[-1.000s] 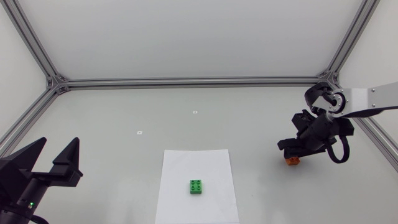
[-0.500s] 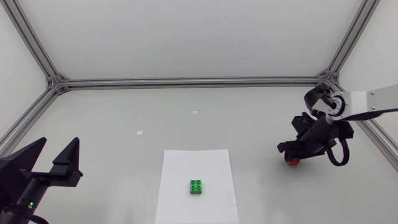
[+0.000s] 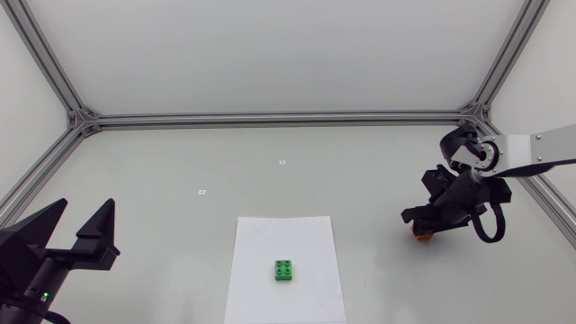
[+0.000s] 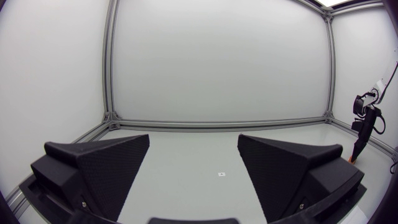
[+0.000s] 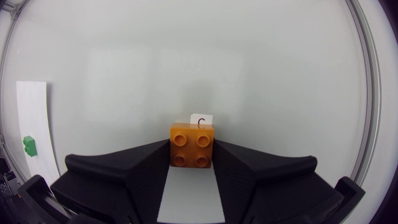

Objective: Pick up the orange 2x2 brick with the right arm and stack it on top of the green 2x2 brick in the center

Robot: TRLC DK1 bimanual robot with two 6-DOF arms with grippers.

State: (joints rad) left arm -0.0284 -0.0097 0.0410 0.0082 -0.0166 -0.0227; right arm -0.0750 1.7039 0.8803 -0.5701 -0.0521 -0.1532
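Observation:
The orange 2x2 brick (image 5: 193, 145) sits between the fingers of my right gripper (image 5: 193, 157), which touch its two sides, studs up. From above, only a corner of the orange brick (image 3: 420, 236) shows under the right gripper (image 3: 423, 225), at the table's right side. The green 2x2 brick (image 3: 284, 270) rests on a white paper sheet (image 3: 270, 238) at the front centre, well to the left of the right gripper. It shows small in the right wrist view as the green brick (image 5: 28, 145). My left gripper (image 3: 85, 207) stands open and empty at the front left.
A small white label (image 5: 201, 119) lies on the table just ahead of the orange brick. Two tiny white markers (image 3: 282, 162) (image 3: 202, 191) lie farther back. Aluminium frame rails (image 3: 270, 118) border the table at the back and sides.
My right gripper has shifted very slightly toward the front over the orange brick. The left arm and the green brick have not moved.

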